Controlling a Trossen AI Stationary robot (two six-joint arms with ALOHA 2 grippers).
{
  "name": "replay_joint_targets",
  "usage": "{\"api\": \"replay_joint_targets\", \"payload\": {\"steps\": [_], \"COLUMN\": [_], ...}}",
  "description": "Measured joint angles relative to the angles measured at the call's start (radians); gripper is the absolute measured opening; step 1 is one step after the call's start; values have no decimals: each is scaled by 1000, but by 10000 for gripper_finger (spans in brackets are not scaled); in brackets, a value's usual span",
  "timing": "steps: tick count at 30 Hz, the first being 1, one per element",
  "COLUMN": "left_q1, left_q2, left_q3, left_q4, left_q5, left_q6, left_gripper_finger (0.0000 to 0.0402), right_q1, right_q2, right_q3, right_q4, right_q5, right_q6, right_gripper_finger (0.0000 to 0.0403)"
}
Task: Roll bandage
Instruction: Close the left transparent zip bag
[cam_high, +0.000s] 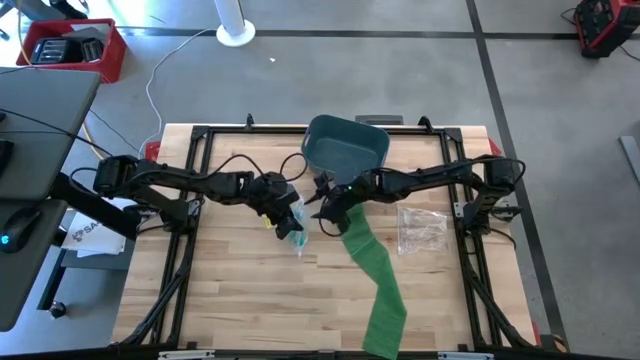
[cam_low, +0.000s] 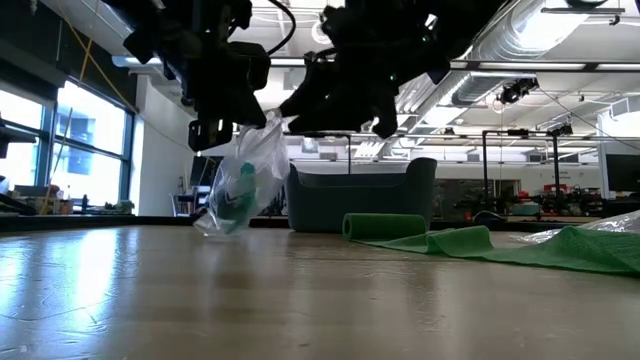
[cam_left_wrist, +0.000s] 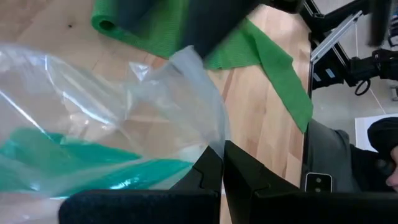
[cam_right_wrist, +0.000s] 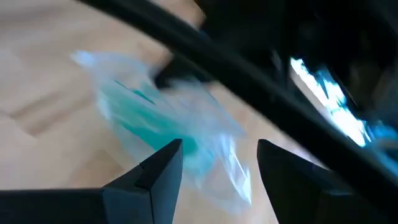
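Note:
A clear plastic bag (cam_low: 240, 185) with a teal bandage (cam_left_wrist: 93, 171) inside hangs from my left gripper (cam_left_wrist: 221, 167), which is shut on it left of the table's middle (cam_high: 285, 215). My right gripper (cam_right_wrist: 217, 162) is half open just to the right of the bag (cam_right_wrist: 161, 124), its fingers closing on the bag. A green bandage (cam_high: 378, 285) lies unrolled on the wood from the table's middle to the near edge. Its rolled far end (cam_low: 385, 226) rests on the table. My left gripper pinches the bag's crumpled upper edge (cam_left_wrist: 202, 134) between its two shut fingers. They come slanting down from the table's left. The bag hangs slack below them, with its lower end (cam_low: 222, 226) down at the tabletop.
A teal bin (cam_high: 345, 145) stands at the table's far middle, right behind both grippers. A second clear bag (cam_high: 420, 230) lies to the right of the green bandage. Bare wood stretches along the near left of the table (cam_high: 250, 300).

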Motion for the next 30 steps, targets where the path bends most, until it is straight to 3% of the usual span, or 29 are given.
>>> {"api": "replay_joint_targets", "payload": {"steps": [4, 9, 19, 25, 30], "left_q1": [-2, 0, 19, 46, -11], "left_q2": [0, 0, -16, -111, -187], "left_q3": [0, 0, 0, 0, -11], "left_q4": [-5, 2, -37, -240, -254], "left_q5": [10, 4, -17, -43, -195], "left_q6": [1, 9, 88, 219, 343], "left_gripper_finger": [0, 1, 53, 82, 87], "right_q1": [19, 40, 40, 4, -52], "right_q2": [6, 6, 6, 5, -37], "right_q3": [1, 1, 1, -2, -121], "right_q4": [-6, 0, -53, -242, -138], "right_q5": [-91, -100, -26, -27, -55], "right_q6": [-27, 0, 143, 321, 440], "right_gripper_finger": [190, 163, 11, 3, 1]}}
